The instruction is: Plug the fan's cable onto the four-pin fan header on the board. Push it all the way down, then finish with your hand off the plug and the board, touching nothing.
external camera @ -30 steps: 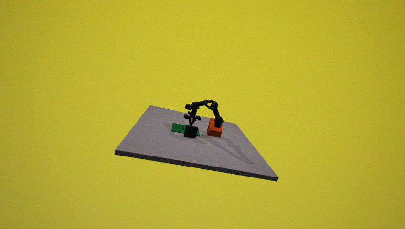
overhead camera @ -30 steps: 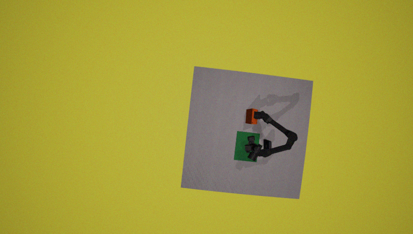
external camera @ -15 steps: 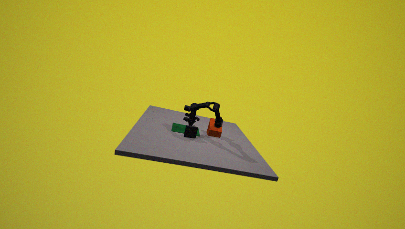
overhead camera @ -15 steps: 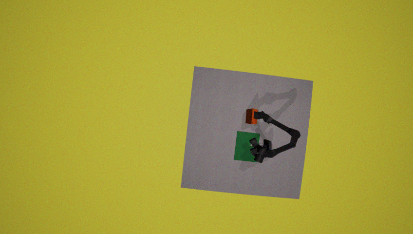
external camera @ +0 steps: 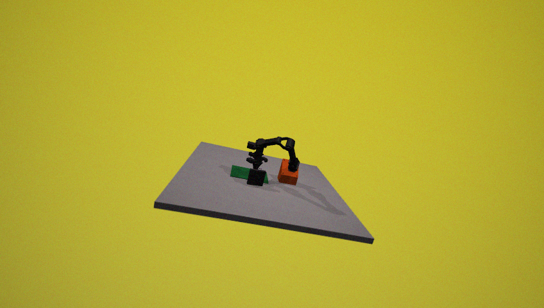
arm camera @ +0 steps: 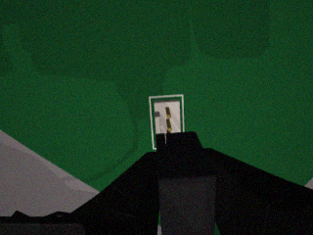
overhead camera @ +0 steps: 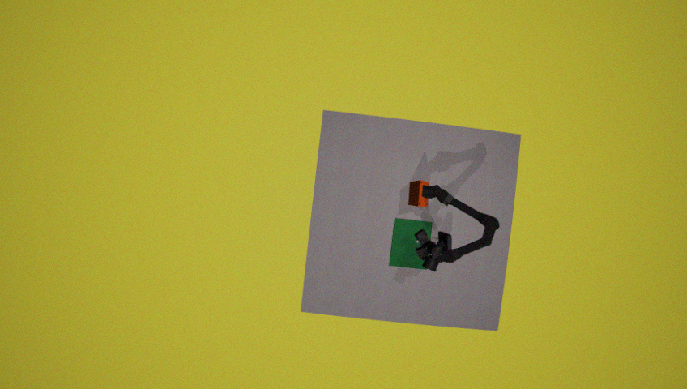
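Observation:
The green board point(overhead camera: 403, 233) point(external camera: 238, 171) point(arm camera: 235, 98) lies flat. In the wrist view, the pale header point(arm camera: 175, 112) sits inside a white outline on it. Two brass pins show; the header's lower part is hidden behind the dark fingertips. My gripper point(external camera: 257, 167) point(arm camera: 179, 161) is shut on the fan cable's plug, low over the board with its tips over the header's lower end in the wrist view. The plug cannot be told apart from the dark fingers, and its height above the pins cannot be told. The black fan point(overhead camera: 445, 239) point(external camera: 256, 178) stands upright by the board's edge.
An orange block point(overhead camera: 418, 194) point(external camera: 287, 176) stands beside the board, with the arm's base on it. The arm point(overhead camera: 489, 226) point(external camera: 280, 139) arches from there to the board. All stand on a grey table top point(overhead camera: 356, 168) point(external camera: 213, 198).

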